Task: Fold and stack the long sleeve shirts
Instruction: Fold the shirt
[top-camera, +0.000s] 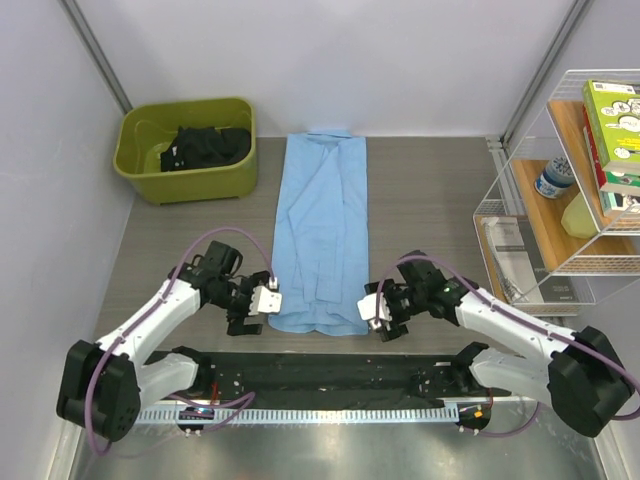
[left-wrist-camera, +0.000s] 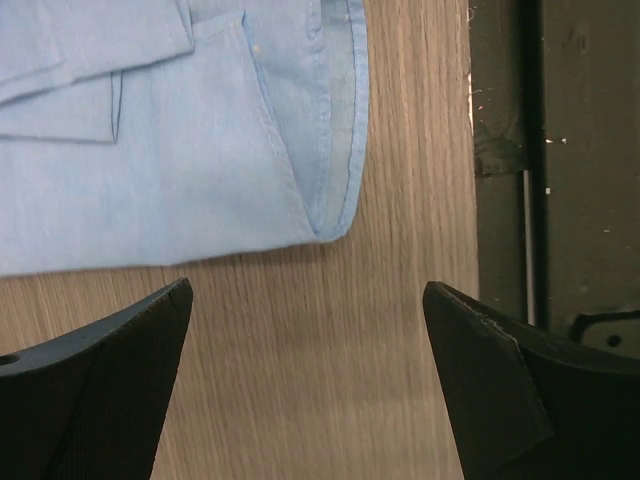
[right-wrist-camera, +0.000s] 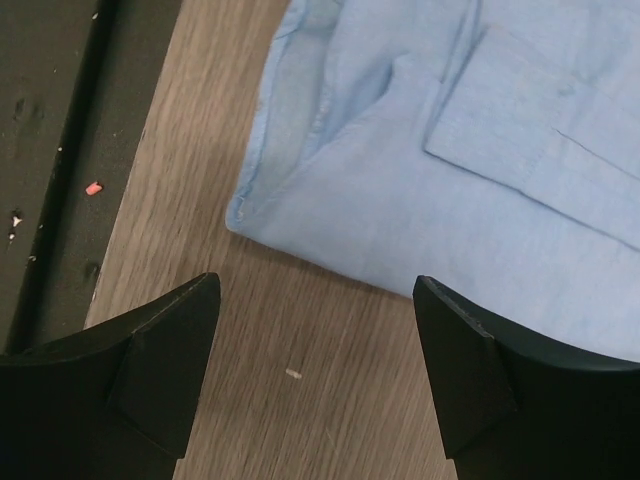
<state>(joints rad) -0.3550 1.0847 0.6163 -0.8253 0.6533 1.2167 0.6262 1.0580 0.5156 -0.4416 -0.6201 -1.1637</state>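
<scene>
The shirt (top-camera: 322, 235) stretches lengthwise, near to far, on the surface (top-camera: 430, 200), its near hem corners just ahead of the left and right jaws, both spread apart and empty.

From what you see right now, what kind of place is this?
Probably a lab cell for robot laundry folding: a light blue shirt lies flat on a wood-grain table, with a green bin of dark clothes and a wire shelf nearby.

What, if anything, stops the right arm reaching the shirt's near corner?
Likely nothing, so yes: the open right end effector sits just short of the shirt, with only bare table between them.
</scene>
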